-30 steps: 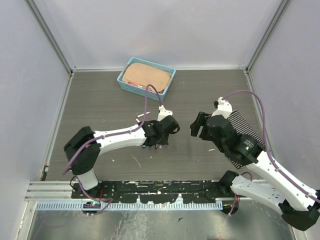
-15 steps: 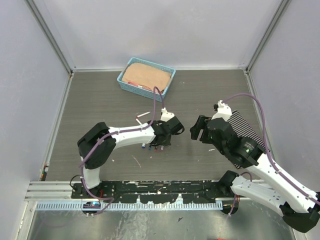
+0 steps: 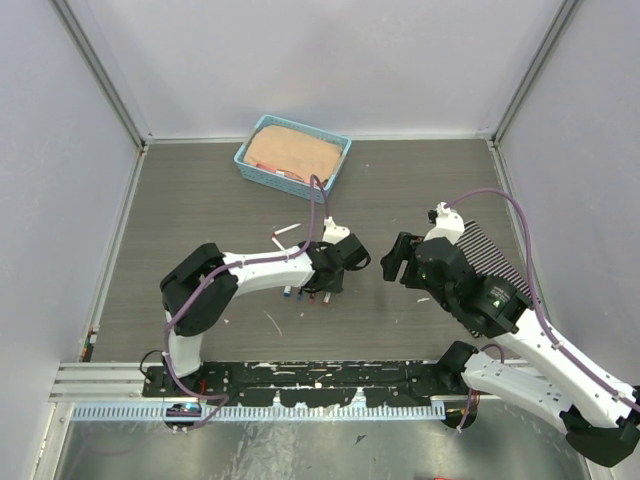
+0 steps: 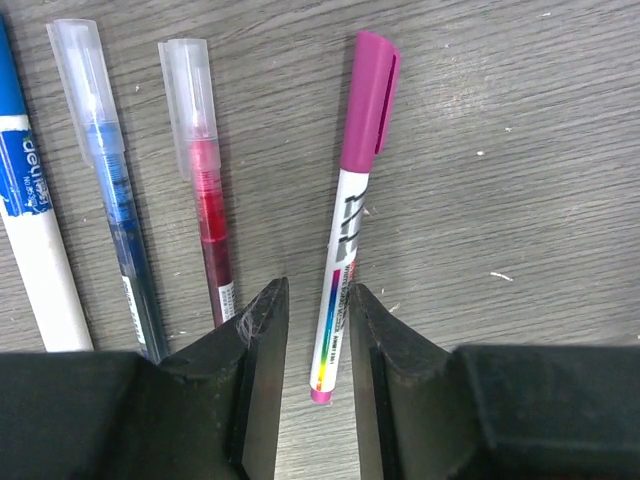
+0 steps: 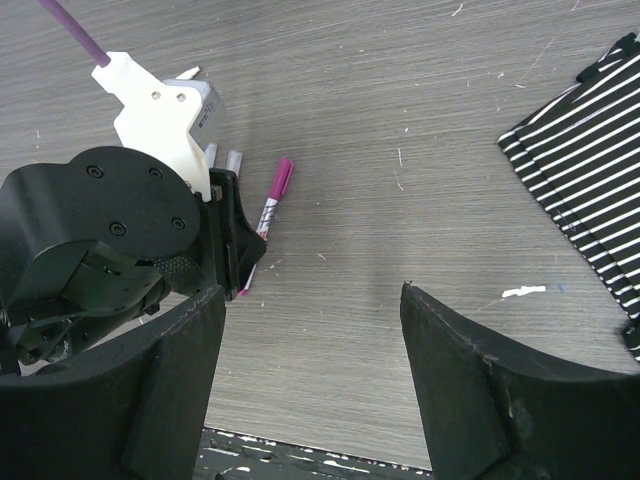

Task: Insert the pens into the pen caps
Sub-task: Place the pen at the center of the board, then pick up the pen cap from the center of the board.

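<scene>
Dark wood-grain table point(image 3: 200, 210), a light blue slatted basket point(image 3: 258, 172) at its back edge, a tan pad point(image 3: 292, 152) filling the basket, a black-and-white striped cloth point(image 3: 490, 245) right of and nearer than the basket, a metal rail point(image 3: 100, 375) at the table edge opposite the basket, pale grey walls point(image 3: 330, 60) behind the basket.

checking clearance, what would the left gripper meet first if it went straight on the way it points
The left gripper would first meet the magenta-capped pen lying between its open jaws, then probably the table beneath; depth is unclear.
</scene>
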Available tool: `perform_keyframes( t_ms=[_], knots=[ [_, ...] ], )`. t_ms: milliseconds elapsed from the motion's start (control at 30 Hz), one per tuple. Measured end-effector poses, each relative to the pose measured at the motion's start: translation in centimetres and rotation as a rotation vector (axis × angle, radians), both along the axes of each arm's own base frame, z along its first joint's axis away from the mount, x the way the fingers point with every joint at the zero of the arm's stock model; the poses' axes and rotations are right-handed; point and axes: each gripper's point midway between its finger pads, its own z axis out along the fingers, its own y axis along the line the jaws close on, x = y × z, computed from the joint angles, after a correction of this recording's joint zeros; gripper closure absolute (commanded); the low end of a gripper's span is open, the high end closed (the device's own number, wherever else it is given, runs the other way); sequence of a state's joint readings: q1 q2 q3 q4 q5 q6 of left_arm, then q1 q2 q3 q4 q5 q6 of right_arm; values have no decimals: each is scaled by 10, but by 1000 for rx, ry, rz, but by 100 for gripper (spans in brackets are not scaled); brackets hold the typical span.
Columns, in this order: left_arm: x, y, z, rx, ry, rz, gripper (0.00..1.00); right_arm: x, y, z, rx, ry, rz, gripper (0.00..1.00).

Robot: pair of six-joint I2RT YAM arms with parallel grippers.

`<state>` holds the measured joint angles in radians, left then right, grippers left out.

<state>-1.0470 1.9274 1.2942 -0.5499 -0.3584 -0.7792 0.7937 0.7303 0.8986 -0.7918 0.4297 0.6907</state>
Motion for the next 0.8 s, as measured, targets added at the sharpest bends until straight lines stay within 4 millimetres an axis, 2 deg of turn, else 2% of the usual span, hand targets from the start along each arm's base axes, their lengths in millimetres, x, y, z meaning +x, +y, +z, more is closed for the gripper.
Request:
perform_keyframes(
  t_ms=[100,200,267,400,500,567,633,767,800],
  knots=[
    [1,1,3,1,-6,-7,60,-1,-1,1,1,-1,1,24],
    [3,0,24,-24,-40,-31,57,-1,-2,2,3,-6,3,24],
    [7,0,50,-59,-87,-50,55,-2,-2,3,4,-11,5,24],
    [17,10,127,-189,-228,-69,53,-2,-2,3,2,-11,9,24],
    [27,42,172,-269,-330,-25,50,-2,-1,-1,-4,-5,18,24],
    [33,72,186,-296,-380,28,49,-2,0,-4,-11,0,25,24],
    [38,107,185,-302,-412,92,48,-1,2,-6,-18,5,34,24],
    [47,184,166,-279,-413,267,49,0,7,-13,-34,22,51,24],
    [49,198,161,-274,-405,305,49,1,8,-14,-38,27,55,24]
  ],
)
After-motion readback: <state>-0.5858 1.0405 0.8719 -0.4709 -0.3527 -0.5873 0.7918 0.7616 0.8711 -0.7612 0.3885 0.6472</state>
